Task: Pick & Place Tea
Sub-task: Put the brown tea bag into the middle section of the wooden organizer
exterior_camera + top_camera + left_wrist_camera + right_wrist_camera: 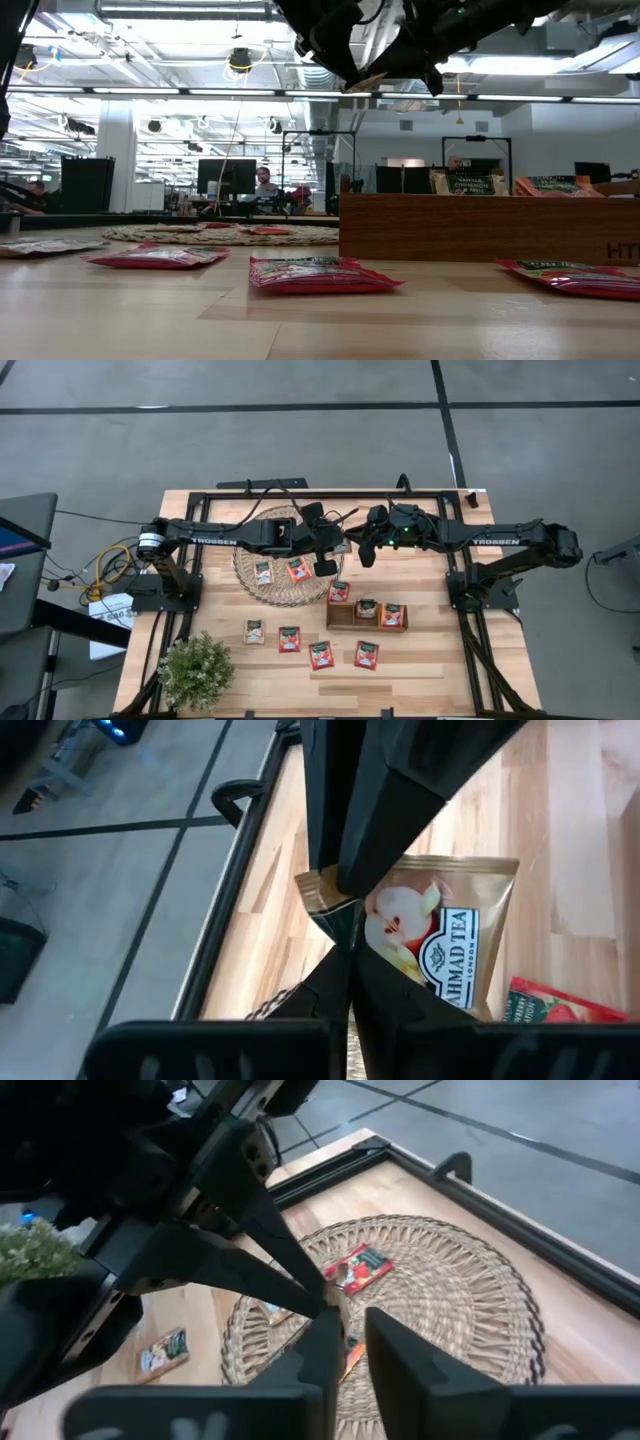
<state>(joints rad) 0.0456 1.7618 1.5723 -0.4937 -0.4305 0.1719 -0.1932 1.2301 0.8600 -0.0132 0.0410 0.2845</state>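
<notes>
The two arms meet in the air above the right edge of the woven wicker mat (pixel 288 568), and a handover seems to be in progress. The left pincer (pixel 345 925) is clenched on one corner of a beige Ahmad Tea sachet (pixel 440 935) — the sachet hangs flat from it, stretching away from the fingers toward the front of the table. The right pincer (pixel 345 1330) stands just beside, its fingers narrow around something thin, but whether they already grip the sachet I cannot tell. So the right arm is the nearer one to receive it. The wooden tray (pixel 366 616) lies on the right arm's side of the tabletop (pixel 440 670) — a short way to carry.
</notes>
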